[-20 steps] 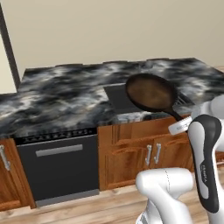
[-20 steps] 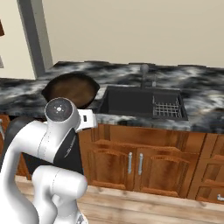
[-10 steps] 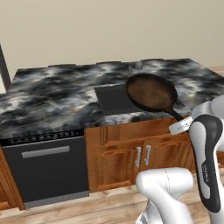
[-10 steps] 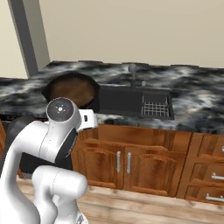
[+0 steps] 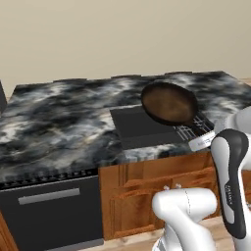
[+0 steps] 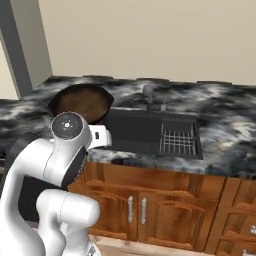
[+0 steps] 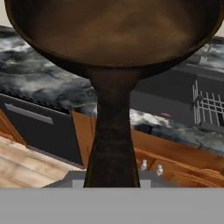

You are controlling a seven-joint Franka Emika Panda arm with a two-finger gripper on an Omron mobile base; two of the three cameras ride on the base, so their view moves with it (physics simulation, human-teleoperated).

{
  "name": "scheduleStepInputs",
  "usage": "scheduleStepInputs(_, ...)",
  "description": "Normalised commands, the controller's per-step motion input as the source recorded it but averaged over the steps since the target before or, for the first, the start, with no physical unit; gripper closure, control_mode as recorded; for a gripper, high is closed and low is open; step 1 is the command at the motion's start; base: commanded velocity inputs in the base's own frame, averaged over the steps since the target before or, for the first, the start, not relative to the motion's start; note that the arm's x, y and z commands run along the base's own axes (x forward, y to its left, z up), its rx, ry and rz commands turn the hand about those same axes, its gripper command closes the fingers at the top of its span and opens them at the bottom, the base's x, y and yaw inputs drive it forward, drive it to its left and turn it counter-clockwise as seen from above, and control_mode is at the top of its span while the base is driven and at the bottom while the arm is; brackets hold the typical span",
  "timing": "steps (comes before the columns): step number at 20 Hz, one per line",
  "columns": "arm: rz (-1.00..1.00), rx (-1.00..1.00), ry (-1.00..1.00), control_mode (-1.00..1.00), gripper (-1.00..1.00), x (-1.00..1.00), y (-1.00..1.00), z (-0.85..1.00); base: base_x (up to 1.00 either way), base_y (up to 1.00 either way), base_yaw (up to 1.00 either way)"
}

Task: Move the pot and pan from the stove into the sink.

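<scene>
My gripper (image 5: pixel 198 133) is shut on the long handle (image 7: pixel 112 144) of the pan (image 5: pixel 169 103), a shallow skillet that is dark brown inside. I hold the pan in the air, roughly level, in front of the sink (image 5: pixel 137 128). From the right base view the pan (image 6: pixel 82 102) hangs just left of the sink (image 6: pixel 131 131), with my arm covering the handle. In the hand view the pan (image 7: pixel 113 35) spreads across the top, and the sink (image 7: pixel 168 89) lies beyond it to the right. The pot and the stove are out of view.
A wire rack (image 6: pixel 176 141) lies in the right half of the basin. A grey faucet (image 6: pixel 148 95) stands behind the sink. Marbled countertop (image 5: pixel 59 122) runs to the left. Below it are a black appliance front (image 5: pixel 49 211) and wooden cabinet doors (image 6: pixel 165 200).
The whole scene has slid left in both base views, so the base has driven right along the counter. The pan stays held the same way, now nearer the sink.
</scene>
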Motion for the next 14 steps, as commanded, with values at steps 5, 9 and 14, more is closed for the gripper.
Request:
scheduleStepInputs(5, 0.00, 0.00, 0.00, 1.00, 1.00, 0.00, 0.00, 0.00, 0.33, -0.05, 0.04)
scheduleStepInputs(9, 0.00, 0.00, 0.00, 1.00, 1.00, 0.00, 0.00, 0.00, 0.12, -0.08, 0.00)
scheduleStepInputs(14, 0.00, 0.00, 0.00, 1.00, 1.00, 0.00, 0.00, 0.00, 0.17, -0.60, 0.00)
